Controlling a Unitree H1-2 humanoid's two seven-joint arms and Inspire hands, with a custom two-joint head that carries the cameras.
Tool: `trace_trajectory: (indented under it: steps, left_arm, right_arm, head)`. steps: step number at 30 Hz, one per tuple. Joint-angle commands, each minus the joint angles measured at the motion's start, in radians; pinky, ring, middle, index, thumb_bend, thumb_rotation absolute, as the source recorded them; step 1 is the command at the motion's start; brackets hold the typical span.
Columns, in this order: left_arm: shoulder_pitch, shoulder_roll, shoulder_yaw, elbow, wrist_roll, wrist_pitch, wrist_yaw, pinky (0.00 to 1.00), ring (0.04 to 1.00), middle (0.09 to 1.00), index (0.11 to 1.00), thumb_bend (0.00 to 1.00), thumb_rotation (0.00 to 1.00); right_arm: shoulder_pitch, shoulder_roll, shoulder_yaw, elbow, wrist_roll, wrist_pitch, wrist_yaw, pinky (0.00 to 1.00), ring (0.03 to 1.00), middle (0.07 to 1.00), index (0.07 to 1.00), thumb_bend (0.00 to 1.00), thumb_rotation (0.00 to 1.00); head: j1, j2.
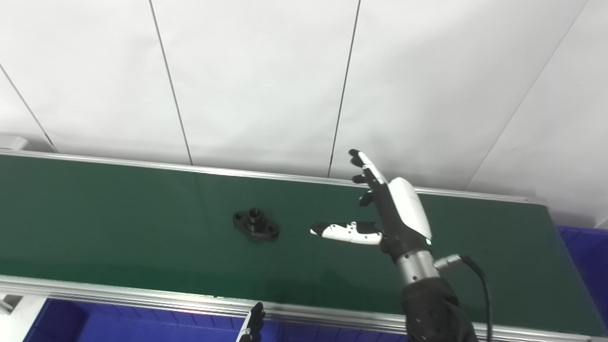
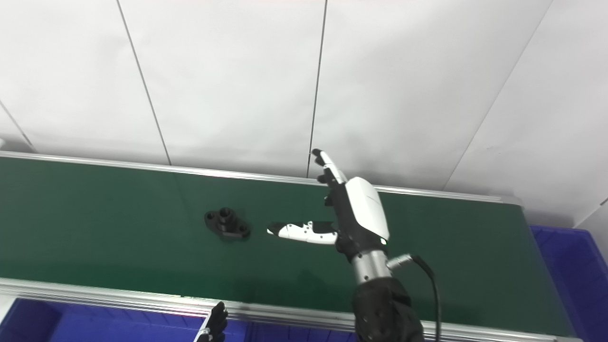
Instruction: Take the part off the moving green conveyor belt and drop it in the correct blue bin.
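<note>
A black flanged part (image 1: 255, 223) with a raised hub lies flat on the green conveyor belt (image 1: 118, 223), near the belt's middle. My right hand (image 1: 384, 209) hovers over the belt just right of the part, open, fingers stretched up and thumb pointing left toward it, with a small gap between thumb tip and part. Only the fingertips of my left hand (image 1: 252, 324) show at the bottom edge, below the belt's near rail; its state is unclear. In the right eye view the part (image 2: 227, 223) and right hand (image 2: 349, 209) stand the same way.
A blue bin (image 1: 586, 266) sits past the belt's right end. Another blue bin (image 1: 118, 327) lies below the near rail at the bottom left. White wall panels stand behind the belt's far rail.
</note>
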Motion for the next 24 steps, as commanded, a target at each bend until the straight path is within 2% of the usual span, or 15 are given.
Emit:
trace_trajectory:
  steps: [1, 9, 10, 18, 24]
  left_arm:
    - [0.012, -0.016, -0.021, -0.020, 0.010, -0.033, 0.003, 1.00, 1.000, 1.000, 1.000, 0.70, 0.90]
    - [0.020, -0.029, -0.039, -0.016, 0.061, -0.037, 0.021, 1.00, 1.000, 1.000, 1.000, 0.71, 0.92]
    - [0.021, -0.031, -0.041, -0.016, 0.068, -0.036, 0.026, 0.99, 0.994, 1.000, 1.000, 0.71, 0.94]
    - [0.026, -0.052, -0.060, -0.011, 0.107, -0.044, 0.060, 0.95, 0.967, 1.000, 1.000, 0.70, 0.96]
    - [0.031, -0.062, -0.079, -0.021, 0.099, -0.027, 0.060, 0.95, 0.968, 1.000, 1.000, 0.71, 0.95]
  right_arm:
    - [-0.060, -0.004, 0.017, 0.013, -0.034, 0.014, -0.010, 0.61, 0.797, 0.895, 0.929, 1.00, 0.57]
    - [-0.166, -0.008, 0.077, 0.169, -0.117, 0.022, -0.016, 0.58, 0.781, 0.885, 0.926, 1.00, 0.60]
    - [-0.176, -0.010, 0.086, 0.185, -0.127, 0.021, -0.016, 0.60, 0.781, 0.875, 0.919, 1.00, 0.61]
    - [-0.248, -0.021, 0.160, 0.295, -0.208, 0.053, 0.023, 0.60, 0.789, 0.863, 0.902, 1.00, 0.58]
    - [-0.296, -0.024, 0.231, 0.395, -0.276, 0.070, 0.040, 0.57, 0.783, 0.867, 0.893, 1.00, 0.60]
  head:
    - [0.004, 0.000]
    - [0.028, -0.006]
    - [0.028, -0.006]
    - [0.044, -0.001]
    - [0.063, 0.005]
